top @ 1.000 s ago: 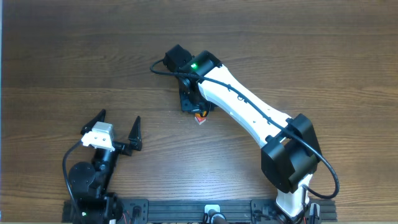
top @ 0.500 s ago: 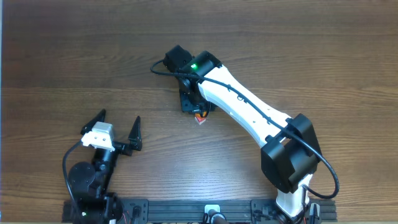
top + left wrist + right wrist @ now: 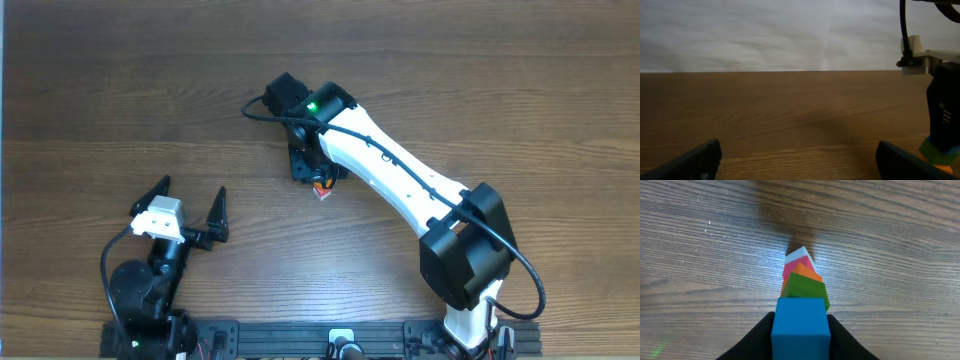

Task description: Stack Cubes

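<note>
A stack of cubes stands on the wooden table, from the bottom white (image 3: 798, 256), pink (image 3: 789, 269), orange (image 3: 804, 273) and green (image 3: 807, 289). On top sits a blue cube (image 3: 801, 326) with my right gripper (image 3: 801, 335) opening at its two sides. In the top view the right gripper (image 3: 315, 160) hangs over the table's middle, and a bit of the stack (image 3: 321, 188) peeks out beneath it. My left gripper (image 3: 190, 205) stands open near the front left, well away from the stack. The green and orange cubes (image 3: 936, 155) show at the edge of the left wrist view.
The right arm (image 3: 400, 180) slants across the table from its base at the front right. Bare wooden tabletop (image 3: 120, 90) lies all around the stack.
</note>
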Robot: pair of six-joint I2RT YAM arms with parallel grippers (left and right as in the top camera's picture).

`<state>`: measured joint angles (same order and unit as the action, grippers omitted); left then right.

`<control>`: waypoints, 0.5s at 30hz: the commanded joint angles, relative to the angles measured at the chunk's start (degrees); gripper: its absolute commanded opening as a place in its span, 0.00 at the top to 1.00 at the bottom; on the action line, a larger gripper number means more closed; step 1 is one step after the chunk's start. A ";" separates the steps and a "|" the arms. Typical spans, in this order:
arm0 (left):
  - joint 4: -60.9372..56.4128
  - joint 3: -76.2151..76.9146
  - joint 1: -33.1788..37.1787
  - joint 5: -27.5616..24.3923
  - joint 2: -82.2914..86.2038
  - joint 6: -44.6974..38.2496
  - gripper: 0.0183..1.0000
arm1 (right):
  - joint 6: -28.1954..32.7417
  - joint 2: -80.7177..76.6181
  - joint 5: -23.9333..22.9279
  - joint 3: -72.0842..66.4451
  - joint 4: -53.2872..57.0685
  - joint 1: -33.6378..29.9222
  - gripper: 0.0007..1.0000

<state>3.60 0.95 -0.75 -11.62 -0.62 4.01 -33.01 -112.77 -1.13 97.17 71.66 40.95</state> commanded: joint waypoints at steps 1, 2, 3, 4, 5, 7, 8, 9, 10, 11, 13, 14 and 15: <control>-0.26 -0.57 -0.26 0.11 0.39 -1.01 0.00 | -0.17 -0.83 0.24 -0.87 -0.13 0.39 0.61; -0.26 -0.57 -0.26 0.11 0.39 -1.01 0.00 | -0.17 -0.83 0.24 -0.87 -0.13 0.39 0.59; -0.26 -0.57 -0.26 0.11 0.39 -1.01 0.00 | -0.17 -0.83 0.24 -0.87 -0.13 0.39 0.56; -0.26 -0.57 -0.26 0.11 0.39 -1.01 0.00 | -0.17 -0.83 0.24 -0.87 -0.13 0.39 0.52; -0.26 -0.57 -0.26 0.11 0.39 -1.01 0.00 | -0.17 -0.83 0.24 -0.87 -0.13 0.39 0.48; -0.26 -0.57 -0.26 0.11 0.39 -1.01 0.00 | -0.17 -0.83 0.24 -0.87 -0.11 0.39 0.38; -0.26 -0.57 -0.26 0.11 0.39 -1.01 0.00 | -0.17 -0.83 0.24 -0.87 -0.11 0.39 0.34; -0.26 -0.57 -0.26 0.11 0.39 -1.01 0.00 | -0.17 -0.83 0.24 -0.87 -0.11 0.39 0.25; -0.26 -0.57 -0.26 0.11 0.39 -1.01 0.00 | -0.17 -0.83 0.24 -0.87 -0.11 0.39 0.13; -0.26 -0.57 -0.26 0.11 0.39 -1.01 0.00 | -0.15 -0.83 0.24 -0.87 -0.11 0.39 0.03; -0.26 -0.57 -0.26 0.09 0.39 -1.01 0.00 | -0.15 -0.83 0.22 -0.87 -0.09 0.39 0.01; -0.26 -0.57 -0.26 0.11 0.39 -1.01 0.00 | -0.07 -0.83 0.17 -0.87 -0.11 0.39 0.01; -0.26 -0.57 -0.26 0.09 0.39 -1.01 0.00 | 0.55 -0.81 0.20 -0.85 -0.13 0.37 0.01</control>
<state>3.60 0.95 -0.75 -11.62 -0.62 4.01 -32.91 -112.77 -0.75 97.14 71.66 40.97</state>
